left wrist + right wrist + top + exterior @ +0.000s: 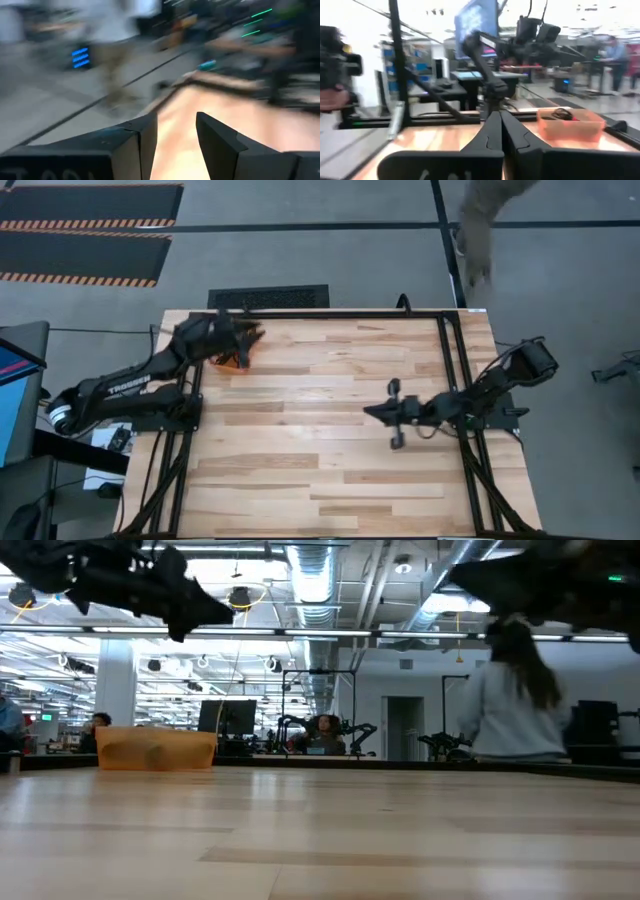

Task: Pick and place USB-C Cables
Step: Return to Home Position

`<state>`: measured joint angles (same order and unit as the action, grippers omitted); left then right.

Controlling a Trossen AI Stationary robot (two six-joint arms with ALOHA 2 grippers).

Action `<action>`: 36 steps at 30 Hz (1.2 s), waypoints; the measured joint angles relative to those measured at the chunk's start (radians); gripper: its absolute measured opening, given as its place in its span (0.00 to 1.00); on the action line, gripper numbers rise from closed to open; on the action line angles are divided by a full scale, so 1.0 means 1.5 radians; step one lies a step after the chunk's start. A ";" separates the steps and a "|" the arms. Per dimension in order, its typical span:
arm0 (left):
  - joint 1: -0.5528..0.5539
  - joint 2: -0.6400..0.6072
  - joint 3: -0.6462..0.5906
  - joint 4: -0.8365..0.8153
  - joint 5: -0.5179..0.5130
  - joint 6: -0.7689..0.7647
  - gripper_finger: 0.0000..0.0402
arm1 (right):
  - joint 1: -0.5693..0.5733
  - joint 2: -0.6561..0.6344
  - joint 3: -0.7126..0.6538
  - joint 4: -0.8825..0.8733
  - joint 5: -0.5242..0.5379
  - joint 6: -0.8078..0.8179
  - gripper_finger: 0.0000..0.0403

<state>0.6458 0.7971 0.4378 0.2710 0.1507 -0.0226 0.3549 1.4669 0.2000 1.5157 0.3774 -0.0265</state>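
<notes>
An orange bin (232,352) stands at the table's far left corner; it also shows in the low view (155,748) and the right wrist view (570,125). Dark coiled cables with a bit of red (563,115) lie inside it. I see no other cables on the table. My left gripper (250,338) is raised over the bin (205,605); its fingers are open with nothing between them (175,125). My right gripper (368,412) hovers right of the table's middle and points toward the left edge; it is shut and empty (497,117).
A black frame (450,360) runs along the table's far and right sides. A person (480,230) stands beyond the far right corner and also shows in the low view (510,690). Bare wood (300,450) lies between the two arms.
</notes>
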 joint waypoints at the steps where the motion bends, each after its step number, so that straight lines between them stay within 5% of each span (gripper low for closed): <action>1: -0.015 -0.012 -0.018 0.030 0.031 -0.011 0.31 | 0.005 -0.019 -0.026 0.013 -0.006 0.000 0.01; 6: -0.107 -0.053 -0.079 0.103 0.057 -0.058 0.31 | 0.020 -0.090 -0.105 0.024 -0.009 0.034 0.01; 21: -0.424 -0.169 -0.158 0.084 -0.149 0.005 0.31 | 0.019 -0.105 -0.123 -0.041 -0.008 0.053 0.01; 36: -0.451 -0.362 -0.266 0.053 -0.138 0.025 0.31 | 0.019 -0.155 -0.129 -0.126 -0.012 0.070 0.02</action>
<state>-0.0299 0.2541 0.0390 0.3500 -0.0566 0.0147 0.3836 1.2347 0.0059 1.3266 0.3588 0.0784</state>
